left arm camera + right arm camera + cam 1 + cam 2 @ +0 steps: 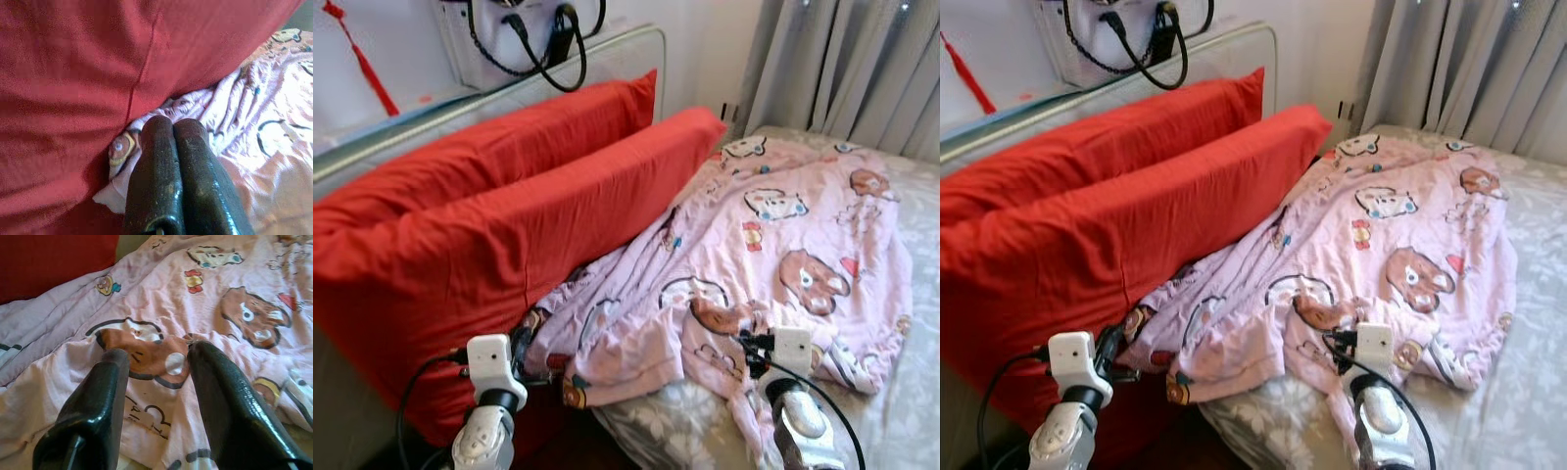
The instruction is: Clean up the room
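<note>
So the pink cartoon-print blanket (773, 255) is spread rumpled across the bed (911, 392), with its near edge bunched up by the two red pillows (499, 215) leaning against the headboard (509, 93).

The left hand (173, 128) is clenched, both fingers (156, 171) pressed flat together with nothing between them. Its tips sit right at the blanket's corner, where the fabric tucks under the front pillow, touching or just about touching the cloth.

The right hand (156, 352) is released, fingers spread apart, and it hovers just over the blanket's near edge, with a brown bear print lying between the tips. From the head camera it sits low over the front fold of the blanket, well apart from the left one.

Grey curtains (852, 69) hang behind the bed.
</note>
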Available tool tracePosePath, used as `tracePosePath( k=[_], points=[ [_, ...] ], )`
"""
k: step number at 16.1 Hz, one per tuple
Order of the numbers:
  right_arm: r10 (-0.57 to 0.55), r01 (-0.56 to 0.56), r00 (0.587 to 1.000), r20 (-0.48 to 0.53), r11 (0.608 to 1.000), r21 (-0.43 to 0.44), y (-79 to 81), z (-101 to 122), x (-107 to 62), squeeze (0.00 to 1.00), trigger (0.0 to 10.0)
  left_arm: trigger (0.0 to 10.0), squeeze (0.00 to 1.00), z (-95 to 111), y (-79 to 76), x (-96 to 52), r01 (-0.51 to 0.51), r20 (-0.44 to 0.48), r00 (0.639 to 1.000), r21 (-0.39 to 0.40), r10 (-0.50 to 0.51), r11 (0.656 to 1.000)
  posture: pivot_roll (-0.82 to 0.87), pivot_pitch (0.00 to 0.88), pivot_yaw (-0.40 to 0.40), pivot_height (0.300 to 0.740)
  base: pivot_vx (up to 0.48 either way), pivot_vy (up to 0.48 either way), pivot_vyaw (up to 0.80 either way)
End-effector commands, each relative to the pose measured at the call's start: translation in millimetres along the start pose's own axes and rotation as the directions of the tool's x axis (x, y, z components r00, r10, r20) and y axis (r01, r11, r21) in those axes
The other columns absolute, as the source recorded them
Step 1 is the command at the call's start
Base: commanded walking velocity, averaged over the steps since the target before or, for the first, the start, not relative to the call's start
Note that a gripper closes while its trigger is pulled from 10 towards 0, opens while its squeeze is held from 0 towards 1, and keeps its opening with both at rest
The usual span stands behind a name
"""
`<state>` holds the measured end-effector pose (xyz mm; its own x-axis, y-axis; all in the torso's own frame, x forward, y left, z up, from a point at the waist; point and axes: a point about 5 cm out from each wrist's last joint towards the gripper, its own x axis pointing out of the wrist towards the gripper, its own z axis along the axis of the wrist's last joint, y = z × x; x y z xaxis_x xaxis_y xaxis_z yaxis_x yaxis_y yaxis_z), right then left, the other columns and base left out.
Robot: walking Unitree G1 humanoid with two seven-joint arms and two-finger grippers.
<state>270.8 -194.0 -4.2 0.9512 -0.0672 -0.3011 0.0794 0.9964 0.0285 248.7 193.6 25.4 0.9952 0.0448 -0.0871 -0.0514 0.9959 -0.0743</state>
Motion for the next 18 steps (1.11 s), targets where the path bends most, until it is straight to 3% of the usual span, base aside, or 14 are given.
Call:
tracePosePath(
  k=[1, 6, 8, 18],
  points=[
    [-0.003, 0.003, 1.0, 0.022, 1.0, 0.012, 2.8, 7.1, 4.3, 0.0, 10.0, 10.0, 0.0, -1.3, 1.2, -2.1, -0.01, -0.012, 1.0, -0.001, 0.01, 1.0, 0.03, 0.0, 0.029, 0.677, 0.0, 0.0, 0.0],
    [0.007, -0.007, 1.0, 0.002, 1.0, 0.0, 7.5, 5.9, 5.6, 0.0, 10.0, 10.0, 0.0, 0.4, 2.6, -1.5, -0.012, -0.014, 1.0, -0.003, 0.012, 1.0, 0.04, 0.0, 0.025, 0.677, 0.0, 0.0, 0.0],
    [0.012, -0.012, 1.0, -0.009, 1.0, -0.001, 8.9, 3.7, 4.9, 0.0, 10.0, 10.0, 0.0, 0.9, 3.5, -0.7, -0.01, -0.017, 1.0, -0.002, 0.01, 1.0, 0.04, 0.0, 0.028, 0.648, 0.0, 0.0, 0.0],
    [0.032, -0.032, 0.999, -0.014, 0.999, 0.009, 13.4, 2.1, 4.6, 0.0, 10.0, 10.0, 0.0, -2.9, 3.6, 0.7, 0.0, -0.042, 0.999, -0.003, 0.0, 1.0, 0.04, 0.0, 0.027, 0.648, 0.0, 0.0, 0.0]
  ],
)
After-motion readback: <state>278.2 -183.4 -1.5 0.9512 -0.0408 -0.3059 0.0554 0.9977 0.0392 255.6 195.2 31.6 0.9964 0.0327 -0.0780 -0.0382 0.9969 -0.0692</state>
